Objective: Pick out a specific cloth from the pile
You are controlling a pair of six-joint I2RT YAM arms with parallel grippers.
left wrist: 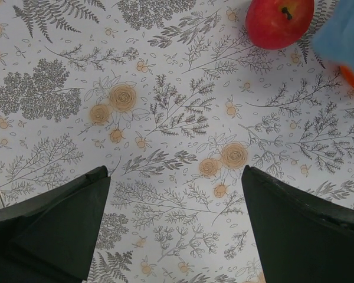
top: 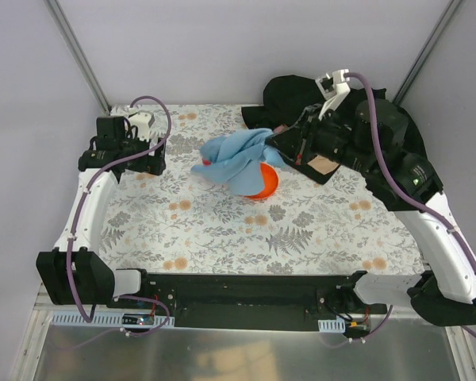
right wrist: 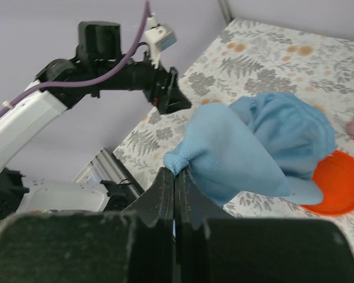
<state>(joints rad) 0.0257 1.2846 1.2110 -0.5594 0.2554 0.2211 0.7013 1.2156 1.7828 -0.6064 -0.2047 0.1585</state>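
Right gripper (right wrist: 174, 177): jaws pressed together, pinching a bunched corner of the cloth (right wrist: 253, 147). Cloth hangs from the pinch, its lower edge draped over the orange plate (right wrist: 339, 183), mid-table. Left gripper (left wrist: 176, 174): jaws spread, empty, above the table (left wrist: 165, 106). Pile (top: 297, 91): far right corner.

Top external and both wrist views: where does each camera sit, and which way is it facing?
Top external: above and behind the bases, looking down on the table; both arms show, the pile far right.
Left wrist: on the left arm, facing down at the table; the open left gripper frames it, red apple at top.
Right wrist: looks along the shut right gripper, pinching the sky-blue cloth, toward the left arm.
Shared: cloth and orange plate, all three.
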